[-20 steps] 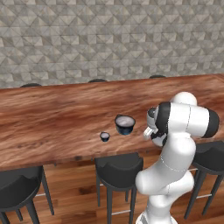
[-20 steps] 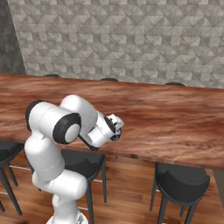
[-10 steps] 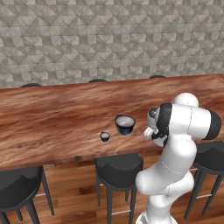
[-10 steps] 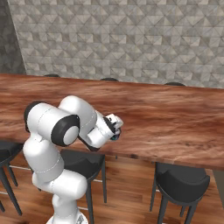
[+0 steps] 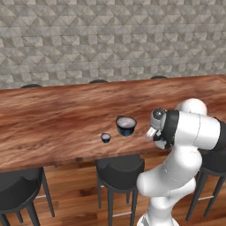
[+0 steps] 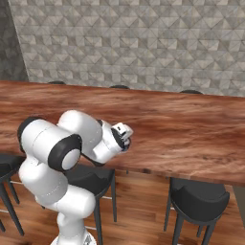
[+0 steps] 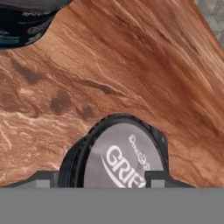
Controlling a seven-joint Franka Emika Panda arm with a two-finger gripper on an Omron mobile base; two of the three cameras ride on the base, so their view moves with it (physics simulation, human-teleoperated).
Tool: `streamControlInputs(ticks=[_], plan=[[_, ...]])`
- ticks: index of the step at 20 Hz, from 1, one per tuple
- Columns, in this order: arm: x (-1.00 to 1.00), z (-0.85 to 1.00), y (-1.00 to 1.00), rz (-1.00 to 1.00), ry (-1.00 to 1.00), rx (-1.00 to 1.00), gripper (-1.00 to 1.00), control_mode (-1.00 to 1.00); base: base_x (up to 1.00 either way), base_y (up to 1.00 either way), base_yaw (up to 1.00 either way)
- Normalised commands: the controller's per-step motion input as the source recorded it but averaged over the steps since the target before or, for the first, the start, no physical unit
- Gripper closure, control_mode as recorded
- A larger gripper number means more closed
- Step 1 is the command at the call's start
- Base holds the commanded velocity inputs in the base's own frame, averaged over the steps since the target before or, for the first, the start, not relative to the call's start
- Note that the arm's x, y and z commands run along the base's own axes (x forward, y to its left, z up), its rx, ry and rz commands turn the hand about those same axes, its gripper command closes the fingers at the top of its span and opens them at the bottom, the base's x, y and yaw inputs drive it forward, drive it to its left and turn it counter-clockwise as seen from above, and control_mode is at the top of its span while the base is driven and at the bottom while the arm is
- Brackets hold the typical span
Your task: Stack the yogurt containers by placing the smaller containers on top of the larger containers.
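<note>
Big cup (image 5: 126,125) and tiny cup (image 5: 105,137) stand near counter (image 5: 53,123) front edge. Medium cup (image 7: 118,155) sits between gripper (image 7: 99,178) fingertips at front edge; grip cannot be told.

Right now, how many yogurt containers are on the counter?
3. The big cup and the tiny cup stand side by side in the left base view; the medium cup sits directly under the gripper in the hand view.

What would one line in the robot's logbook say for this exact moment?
gripper: low over medium yogurt cup, lid facing camera | big cup and tiny cup: apart on wooden counter | stacking: not yet done
</note>
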Motion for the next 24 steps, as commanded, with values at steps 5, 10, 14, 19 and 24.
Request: streamControlInputs(ticks=[5, 10, 14, 19, 24], plan=[[0.0, 0.59, 0.08, 0.02, 0.0, 0.0, 1.0, -1.0, 0.0, 0.0, 0.0], [0.0, 0.6, 0.17, 0.0, 0.0, 0.0, 1.0, -1.0, 0.0, 0.0, 0.0], [-0.06, 0.37, 0.35, 0.0, 0.04, 0.0, 1.0, -1.0, 0.0, 0.0, 0.0], [-0.02, 0.26, 0.37, 0.0, 0.05, 0.0, 1.0, -1.0, 0.0, 0.0, 0.0], [0.0, 0.32, 0.33, 0.0, 0.04, 0.0, 1.0, -1.0, 0.0, 0.0, 0.0]])
